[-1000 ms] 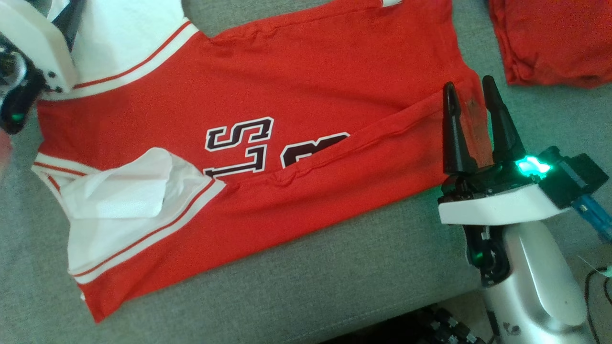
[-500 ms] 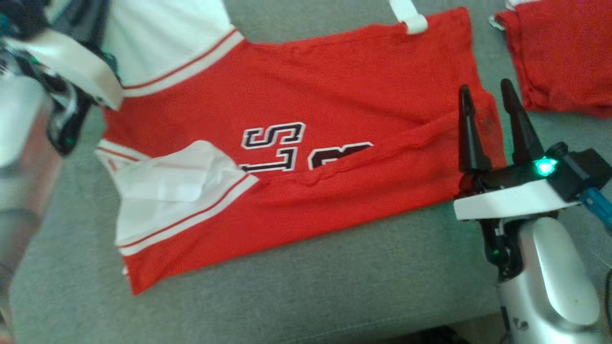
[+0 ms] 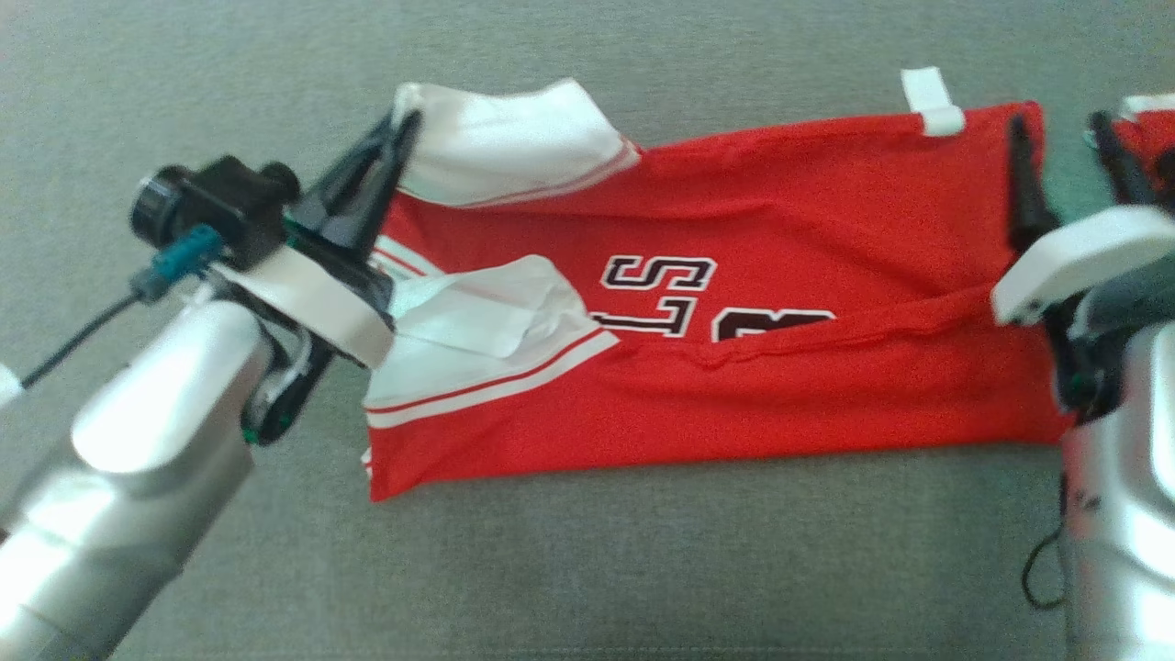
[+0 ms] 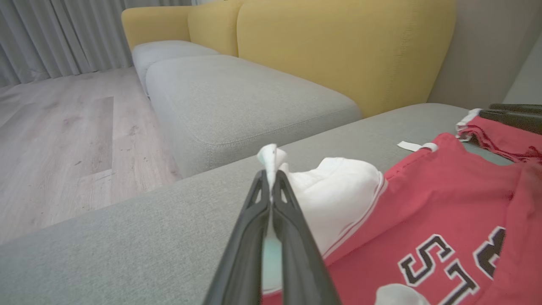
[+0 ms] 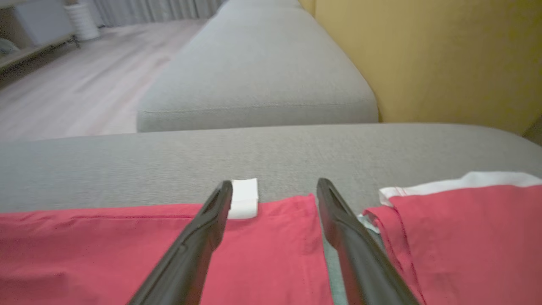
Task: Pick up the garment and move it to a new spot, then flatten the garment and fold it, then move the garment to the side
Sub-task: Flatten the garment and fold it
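The jersey (image 3: 780, 367) lay on the grey sofa seat (image 3: 643, 569), its near edge folded up over the lettering. Its long axis ran across us from left to right, with the sleeves at our left and the hem at our right. Our left hand (image 3: 399, 138) was clamped on the far white sleeve (image 3: 514, 138), pinching its edge at the far-left corner. Our right hand (image 3: 1056, 124) had its fingers spread and empty. It hovered over the far-right hem corner, near the white tag (image 3: 932, 101), with another red garment (image 3: 1152, 138) just to its right. We judged the coming move turned on those two far corners: one gripped, the other directly beneath its hand.
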`<state>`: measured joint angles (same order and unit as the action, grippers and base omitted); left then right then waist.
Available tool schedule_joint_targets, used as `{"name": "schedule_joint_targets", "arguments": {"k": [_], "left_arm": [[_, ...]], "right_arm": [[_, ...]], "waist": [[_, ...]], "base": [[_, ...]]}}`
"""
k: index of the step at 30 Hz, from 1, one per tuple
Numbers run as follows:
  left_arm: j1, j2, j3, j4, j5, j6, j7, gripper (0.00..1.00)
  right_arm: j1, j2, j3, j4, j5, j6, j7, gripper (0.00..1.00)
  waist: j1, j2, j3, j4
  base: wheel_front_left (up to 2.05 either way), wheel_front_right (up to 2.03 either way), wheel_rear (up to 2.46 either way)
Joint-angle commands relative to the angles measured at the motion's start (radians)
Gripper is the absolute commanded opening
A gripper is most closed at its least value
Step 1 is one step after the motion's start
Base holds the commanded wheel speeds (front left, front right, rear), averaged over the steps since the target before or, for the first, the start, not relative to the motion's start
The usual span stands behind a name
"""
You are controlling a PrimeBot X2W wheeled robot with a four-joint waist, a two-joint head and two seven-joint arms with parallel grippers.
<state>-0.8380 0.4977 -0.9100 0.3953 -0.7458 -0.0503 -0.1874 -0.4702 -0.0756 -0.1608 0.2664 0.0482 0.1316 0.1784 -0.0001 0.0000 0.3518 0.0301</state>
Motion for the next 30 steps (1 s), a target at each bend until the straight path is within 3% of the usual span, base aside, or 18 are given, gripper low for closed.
{"name": "schedule_joint_targets", "arguments": {"k": [1, 10, 20, 21, 22, 23, 30], "left_arm": [[-0.017, 0.048, 0.03, -0.053, 0.007, 0.014, 0.009, 0.0], [0.016, 0.07, 0.006, -0.219, 0.013, 0.055, 0.065, 0.0], [-0.006, 0.068, 0.007, -0.228, 0.012, 0.061, 0.076, 0.0], [-0.008, 0.068, 0.008, -0.223, 0.011, 0.062, 0.076, 0.0], [-0.01, 0.068, 0.009, -0.218, 0.011, 0.063, 0.077, 0.0], [-0.013, 0.068, 0.009, -0.212, 0.01, 0.064, 0.078, 0.0], [-0.037, 0.077, 0.052, -0.153, -0.02, 0.07, 0.058, 0.0]], "right_arm": [[-0.058, -0.011, -0.006, -0.002, -0.014, -0.001, 0.025, 1.0], [-0.265, -0.06, -0.127, 0.289, -0.121, -0.001, 0.137, 1.0], [-0.36, -0.115, -0.115, 0.538, -0.23, -0.001, 0.159, 1.0], [-0.364, -0.116, -0.107, 0.559, -0.228, -0.001, 0.165, 0.85], [-0.369, -0.119, -0.099, 0.573, -0.228, -0.001, 0.163, 0.24], [-0.375, -0.122, -0.089, 0.579, -0.228, -0.001, 0.152, 0.0], [-0.445, -0.13, -0.006, 0.598, -0.178, -0.001, 0.059, 0.0]], "waist": [[0.0001, 0.0, -0.003, 0.026], [0.0001, 0.0, 0.039, 0.064], [0.0001, 0.0, 0.074, 0.092], [0.0001, 0.0, 0.073, 0.092], [0.0001, 0.0, 0.072, 0.091], [0.0001, 0.0, 0.071, 0.089], [0.0001, 0.0, 0.041, 0.051]], "base": [[0.0, 0.0, 0.0], [0.0, 0.0, 0.0], [0.0, 0.0, 0.0], [0.0, 0.0, 0.0], [0.0, 0.0, 0.0], [0.0, 0.0, 0.0], [0.0, 0.0, 0.0]]}}
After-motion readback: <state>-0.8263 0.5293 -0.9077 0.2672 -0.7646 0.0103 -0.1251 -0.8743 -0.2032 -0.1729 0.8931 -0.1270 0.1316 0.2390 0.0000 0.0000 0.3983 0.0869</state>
